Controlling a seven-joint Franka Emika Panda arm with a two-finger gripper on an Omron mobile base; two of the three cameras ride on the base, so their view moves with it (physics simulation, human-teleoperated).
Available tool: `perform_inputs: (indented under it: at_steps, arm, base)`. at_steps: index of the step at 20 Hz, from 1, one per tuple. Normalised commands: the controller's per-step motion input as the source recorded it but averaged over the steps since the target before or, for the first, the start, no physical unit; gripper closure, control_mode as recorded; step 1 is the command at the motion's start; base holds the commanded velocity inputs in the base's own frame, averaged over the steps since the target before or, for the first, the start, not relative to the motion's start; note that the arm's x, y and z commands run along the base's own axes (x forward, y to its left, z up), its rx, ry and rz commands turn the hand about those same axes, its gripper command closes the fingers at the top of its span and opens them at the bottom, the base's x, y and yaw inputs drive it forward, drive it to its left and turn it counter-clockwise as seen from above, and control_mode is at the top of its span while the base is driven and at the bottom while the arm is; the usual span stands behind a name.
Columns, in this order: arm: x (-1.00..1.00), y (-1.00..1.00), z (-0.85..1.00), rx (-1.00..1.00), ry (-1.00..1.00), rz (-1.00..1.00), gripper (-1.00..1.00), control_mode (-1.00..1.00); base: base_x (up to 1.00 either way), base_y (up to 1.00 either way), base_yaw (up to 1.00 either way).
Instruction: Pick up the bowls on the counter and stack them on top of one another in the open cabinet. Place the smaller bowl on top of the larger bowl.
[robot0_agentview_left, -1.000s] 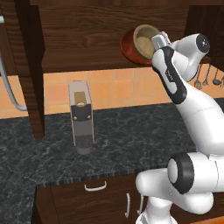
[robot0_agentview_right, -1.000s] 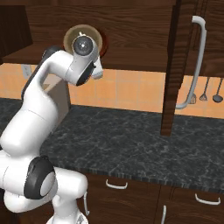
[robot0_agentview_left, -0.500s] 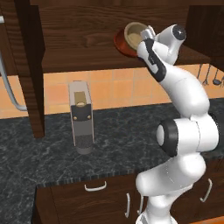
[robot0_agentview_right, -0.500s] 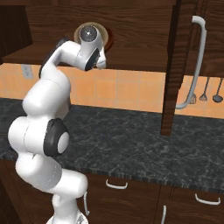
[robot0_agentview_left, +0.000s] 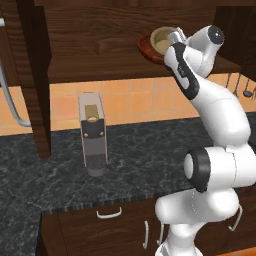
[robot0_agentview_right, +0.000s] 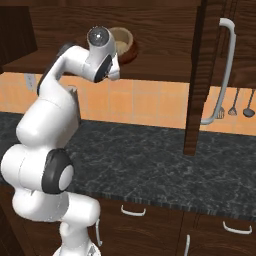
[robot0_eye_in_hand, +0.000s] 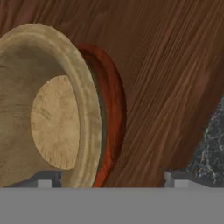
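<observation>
On the shelf of the open cabinet (robot0_agentview_left: 100, 47), toward its right end: larger bowl (robot0_agentview_left: 148, 48), reddish-brown, shallow, resting on the wood grain; smaller bowl (robot0_agentview_left: 163, 40), tan, sitting inside it, its rim off-centre to the left in the hand view. Gripper (robot0_agentview_left: 175, 38) at the tan bowl's right rim; fingers appear set apart, one tip at the rim and the other out over bare shelf, though whether the rim is pinched or let go cannot be told.

Step in hand, by judgement: seating and releasing the small bowl. To do well: part the fingers fully, lift straight off the rim without dragging it, retreat toward the shelf's front edge clear of both rims.

Counter (robot0_agentview_left: 150, 160): dark marbled stone, pale veins; a grey upright appliance (robot0_agentview_left: 93, 135) near its back edge, left of centre. Orange tiled wall (robot0_agentview_right: 150, 102) behind; utensils (robot0_agentview_right: 234, 106) hanging at right. Lower cabinets with white handles (robot0_agentview_left: 109, 214) beneath
</observation>
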Motion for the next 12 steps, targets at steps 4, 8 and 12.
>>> perform_inputs:
  at_steps: [4, 8, 12]
  arm:
    - [-1.0, -0.36, 0.01, 0.07, -0.08, -0.07, -1.0, -1.0]
    - [-1.0, -0.12, -0.11, 0.0, -0.04, -0.02, -1.0, -1.0]
    - [-1.0, 0.17, -0.89, -0.22, 0.02, 0.01, -1.0, -1.0]
  base:
    - [0.0, 0.0, 0.0]
    - [0.0, 0.0, 0.0]
    - [0.0, 0.0, 0.0]
